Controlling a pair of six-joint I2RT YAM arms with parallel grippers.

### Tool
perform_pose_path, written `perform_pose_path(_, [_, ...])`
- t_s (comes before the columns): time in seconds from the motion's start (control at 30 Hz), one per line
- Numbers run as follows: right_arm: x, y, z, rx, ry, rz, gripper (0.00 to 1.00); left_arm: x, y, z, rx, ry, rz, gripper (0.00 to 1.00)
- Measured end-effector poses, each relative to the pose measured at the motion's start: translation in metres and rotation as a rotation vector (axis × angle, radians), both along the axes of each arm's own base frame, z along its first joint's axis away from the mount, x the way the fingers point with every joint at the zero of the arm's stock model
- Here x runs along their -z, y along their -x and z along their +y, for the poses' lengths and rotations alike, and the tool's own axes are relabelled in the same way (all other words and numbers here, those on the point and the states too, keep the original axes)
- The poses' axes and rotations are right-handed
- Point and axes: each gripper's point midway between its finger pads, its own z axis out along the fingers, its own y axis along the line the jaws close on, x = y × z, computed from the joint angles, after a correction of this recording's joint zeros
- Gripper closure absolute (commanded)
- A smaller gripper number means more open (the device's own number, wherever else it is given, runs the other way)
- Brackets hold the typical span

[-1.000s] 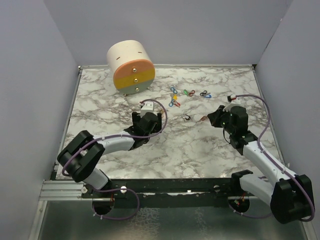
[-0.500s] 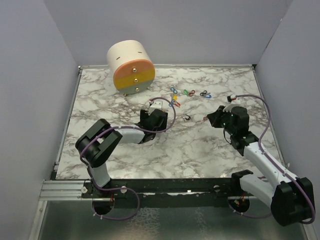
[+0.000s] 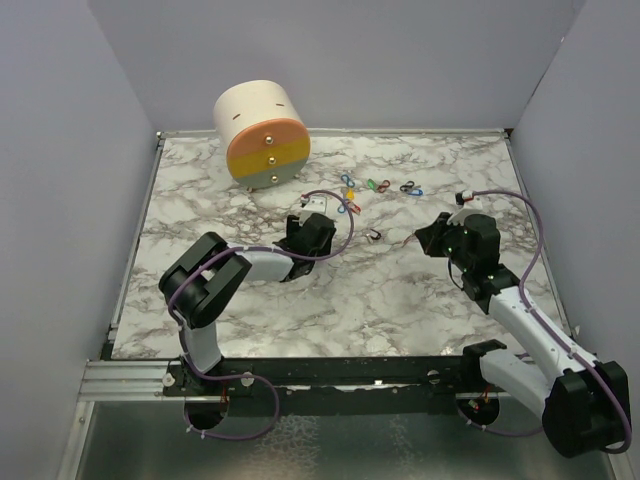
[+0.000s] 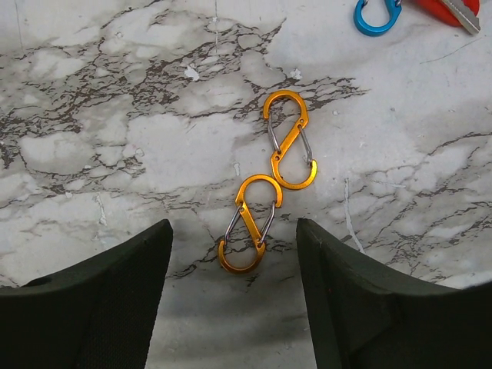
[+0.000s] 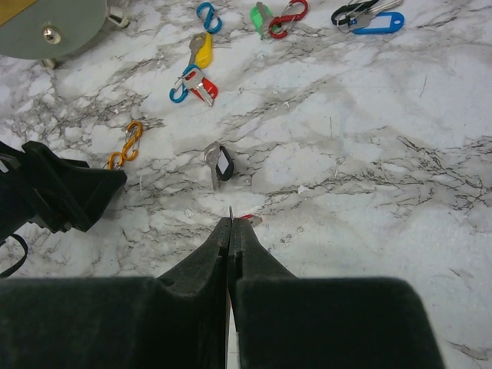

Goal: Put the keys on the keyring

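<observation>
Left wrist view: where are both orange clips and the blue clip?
Nearer orange clip point(image 4: 250, 227), left wrist view, middle bar.
Farther orange clip point(image 4: 287, 141), left wrist view, middle bar.
Blue clip point(image 4: 377, 32), left wrist view, lower curve.

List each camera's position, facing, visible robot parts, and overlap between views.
Top external: above and behind the bases, looking down on the table; left arm and right arm in full.
Left wrist: on the left arm, looking down at two orange clips; open left end effector at bottom.
Right wrist: on the right arm, looking across the table toward the keys; shut right end effector at bottom, left end effector at left.
Shared: both wrist views show the orange clips.
</observation>
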Motion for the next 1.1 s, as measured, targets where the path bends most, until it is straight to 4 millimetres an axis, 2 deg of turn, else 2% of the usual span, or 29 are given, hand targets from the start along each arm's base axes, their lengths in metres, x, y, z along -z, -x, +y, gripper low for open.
perform_pose_path(0.1, [0.0001, 0.0008, -0.0002, 0.000, 0.000, 0.002, 0.99, 0.0000, -0.0011, 0.0010, -0.002, 0.001, -0.001, 0.42])
perform_pose_path(0.33, [0.0000, 0.0012, -0.0003, 0.000, 0.001, 0.002, 0.99, 0.0007, -0.0018, -0.0005, 0.004, 0.011, 0.002, 0.46])
perform_pose_path(0.43, [0.0004, 0.0014, -0.0003, 0.000, 0.001, 0.004, 0.99, 0.0009, -0.0028, -0.0018, 0.007, 0.016, -0.001, 0.51])
perform_pose_path(0.57, [0.0004, 0.0015, -0.0003, 0.000, 0.001, 0.004, 0.99, 0.0015, -0.0049, -0.0026, 0.009, 0.023, -0.004, 0.69])
perform_pose_path(0.7, [0.0005, 0.0015, -0.0004, 0.000, 0.001, 0.005, 0.99, 0.0014, -0.0054, -0.0042, 0.017, 0.028, -0.005, 0.70])
perform_pose_path(0.9, [0.0005, 0.0015, -0.0004, 0.000, 0.001, 0.005, 0.99, 0.0016, -0.0051, -0.0055, 0.022, 0.034, -0.005, 0.99])
perform_pose_path(1.1, [-0.0004, 0.0017, -0.0004, 0.000, 0.000, 0.002, 0.99, 0.0015, -0.0050, -0.0061, 0.025, 0.035, -0.004, 1.00])
